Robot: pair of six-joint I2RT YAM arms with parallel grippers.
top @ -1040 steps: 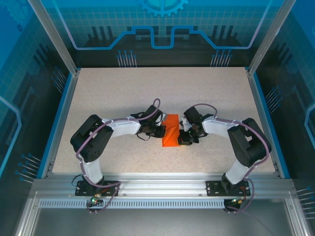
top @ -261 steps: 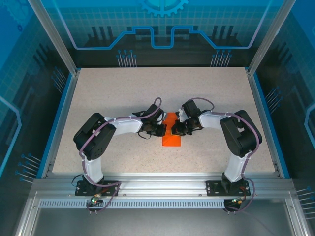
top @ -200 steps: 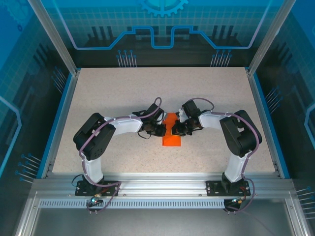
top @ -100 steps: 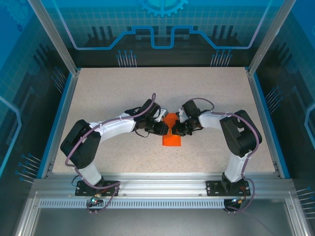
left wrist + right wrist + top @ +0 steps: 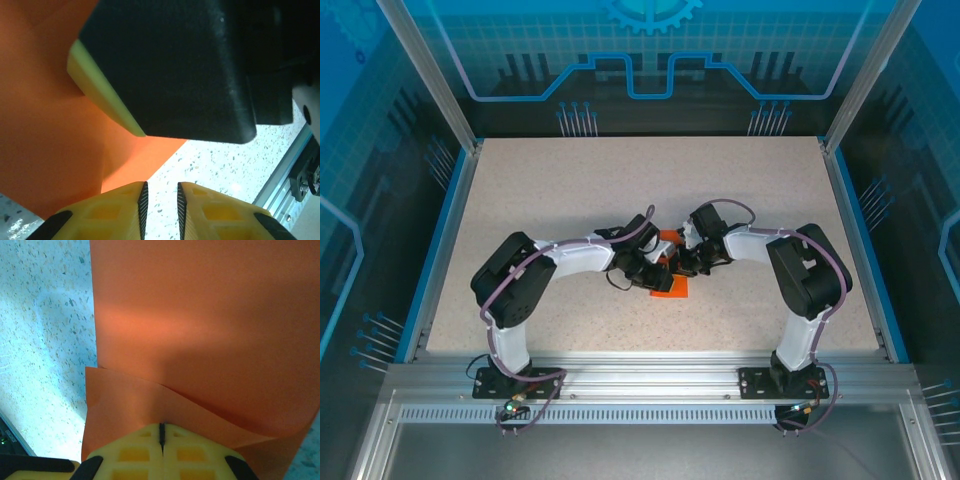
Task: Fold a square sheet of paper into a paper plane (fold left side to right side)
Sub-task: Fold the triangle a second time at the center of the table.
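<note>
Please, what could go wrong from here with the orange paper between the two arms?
1. The right jaws are shut on a raised flap of the orange sheet; a pull could tear or crumple it.
2. The left jaws stand slightly apart, empty, at the sheet's edge; sliding in, they might drag the sheet and skew the fold.
3. Both jaws work very close together and might collide.

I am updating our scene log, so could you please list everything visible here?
bright orange square paper sheet: one, orange, partly folded, table centre.
speckled tabletop: one, beige-white, beneath everything.
aluminium frame rail: one, silver, near edge.
robot arms: two, white and black, bases at the near edge.
left claw: one, yellow fingers, slightly open, at the paper's edge.
right claw: one, yellow fingers, shut, tips at the paper.
</note>
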